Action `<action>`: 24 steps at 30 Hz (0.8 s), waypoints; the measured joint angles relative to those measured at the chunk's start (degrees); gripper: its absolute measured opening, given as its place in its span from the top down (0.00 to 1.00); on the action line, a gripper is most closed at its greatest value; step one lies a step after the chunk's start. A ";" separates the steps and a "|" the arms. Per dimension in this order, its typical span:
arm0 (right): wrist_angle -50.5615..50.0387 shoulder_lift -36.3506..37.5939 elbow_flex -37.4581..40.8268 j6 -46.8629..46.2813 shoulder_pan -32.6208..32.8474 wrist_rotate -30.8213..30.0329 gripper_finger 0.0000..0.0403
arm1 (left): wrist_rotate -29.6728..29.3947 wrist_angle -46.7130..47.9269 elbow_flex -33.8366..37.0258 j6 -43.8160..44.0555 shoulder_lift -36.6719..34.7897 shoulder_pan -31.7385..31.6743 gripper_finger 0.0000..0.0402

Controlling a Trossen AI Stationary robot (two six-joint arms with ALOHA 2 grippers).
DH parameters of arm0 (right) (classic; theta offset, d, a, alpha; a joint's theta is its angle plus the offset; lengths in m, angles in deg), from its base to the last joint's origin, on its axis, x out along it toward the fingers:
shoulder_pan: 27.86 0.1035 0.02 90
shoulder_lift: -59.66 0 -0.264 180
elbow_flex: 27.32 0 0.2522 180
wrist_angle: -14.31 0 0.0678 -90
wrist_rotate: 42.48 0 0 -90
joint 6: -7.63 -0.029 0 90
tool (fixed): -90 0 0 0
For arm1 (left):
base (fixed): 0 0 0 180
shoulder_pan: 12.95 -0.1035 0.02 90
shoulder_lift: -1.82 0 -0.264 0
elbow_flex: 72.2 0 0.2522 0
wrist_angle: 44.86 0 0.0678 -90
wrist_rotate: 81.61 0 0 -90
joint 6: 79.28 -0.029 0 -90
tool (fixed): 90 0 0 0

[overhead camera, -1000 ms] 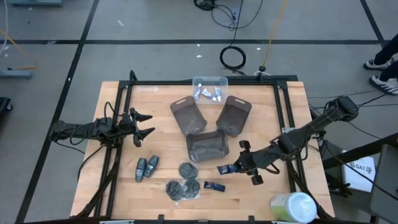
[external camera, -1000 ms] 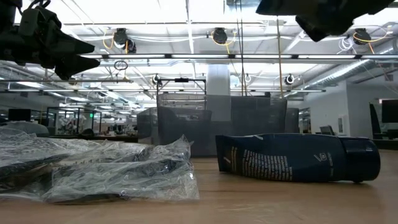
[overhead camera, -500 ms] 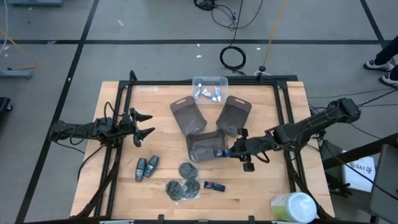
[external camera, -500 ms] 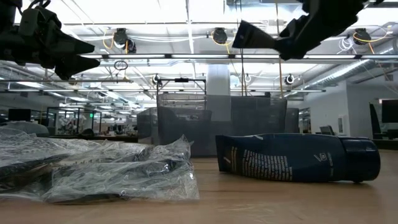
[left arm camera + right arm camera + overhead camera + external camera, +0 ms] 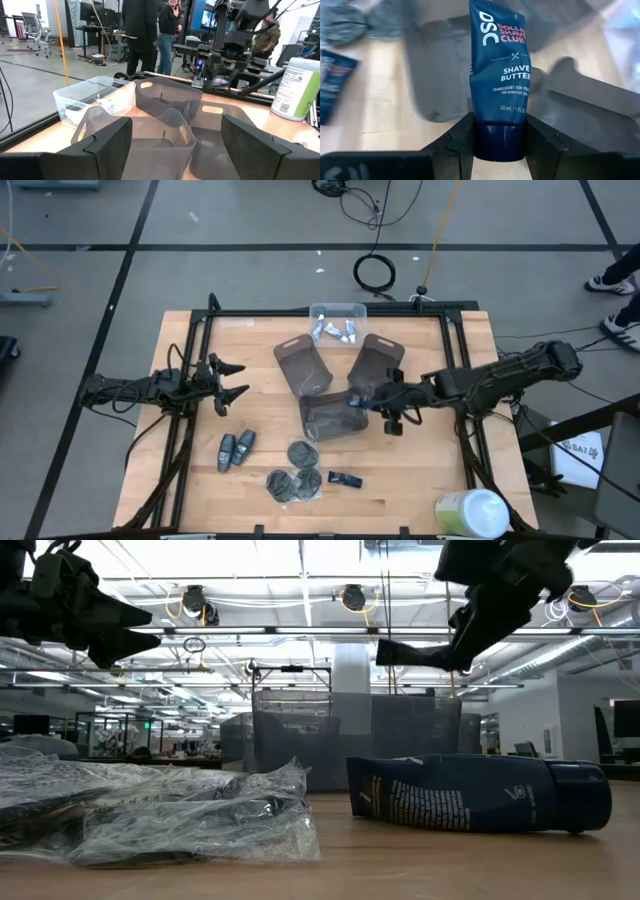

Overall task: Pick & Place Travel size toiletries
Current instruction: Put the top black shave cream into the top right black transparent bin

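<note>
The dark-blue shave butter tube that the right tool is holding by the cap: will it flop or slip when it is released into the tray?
The dark-blue tube sticks straight out from the right tool, so it seems fairly stiff. It is small, probably light. Its flat body should not roll much in the smoky-grey tray.

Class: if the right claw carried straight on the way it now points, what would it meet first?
Probably the smoky-grey tray: the right claw, gripping the dark-blue tube, points across it, though height is unclear.

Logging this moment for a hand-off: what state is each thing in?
Right gripper: shut on dark-blue tube, held over the near grey tray.
Left gripper: open, empty, waiting at the table's left.
Second dark-blue tube: lying flat on the table.
Clear tray: holds white tubes.
</note>
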 joint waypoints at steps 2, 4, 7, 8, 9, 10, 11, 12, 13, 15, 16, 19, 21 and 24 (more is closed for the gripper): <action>-0.89 0.00 0.00 0.02 -1.53 -0.73 0.69 | 0.00 -0.02 0.00 0.00 -0.01 0.00 0.26; -1.67 0.00 0.00 0.03 -3.08 -1.73 0.69 | 0.00 0.00 0.02 0.00 0.01 0.00 0.26; -2.38 0.00 0.00 0.02 -5.69 -1.87 0.69 | 0.00 0.00 0.00 0.00 -0.01 -0.02 0.26; -2.59 0.00 0.00 0.03 -6.55 -1.87 0.69 | 0.00 -0.02 0.00 0.01 0.00 0.00 0.26; -2.72 0.00 0.00 0.15 -7.45 -1.86 0.69 | 0.00 -0.02 0.00 0.01 -0.01 0.00 0.26; -2.85 0.00 0.00 0.30 -8.38 -1.88 0.69 | 0.00 -0.01 0.00 0.00 0.01 0.00 0.26; -3.00 0.00 0.00 0.60 -9.26 -1.88 0.69 | 0.00 -0.02 0.00 0.01 -0.01 -0.01 0.26; -3.13 0.00 0.00 0.96 -10.17 -1.88 0.69 | 0.00 -0.02 0.00 0.00 0.00 -0.01 0.26; -3.25 0.00 0.00 1.11 -11.13 -1.88 0.69 | 0.00 -0.02 0.00 0.00 0.00 0.00 0.26; -3.63 0.00 0.00 1.51 -13.09 -1.83 0.69 | 0.00 -0.02 0.00 0.00 -0.01 -0.02 0.26; -3.85 0.00 0.00 1.70 -14.09 -1.78 0.69 | 0.00 -0.02 0.00 0.00 0.01 0.00 0.26; -4.45 0.00 0.00 2.50 -16.93 -1.77 0.69 | 0.00 -0.01 0.00 0.01 -0.01 0.00 0.26; -4.70 0.00 0.00 2.77 -18.86 -1.74 0.69 | 0.00 -0.02 0.00 0.00 0.01 -0.02 0.26; -5.33 0.00 0.00 3.34 -21.58 -1.68 0.69 | 0.00 0.00 0.00 0.01 -0.01 -0.01 0.26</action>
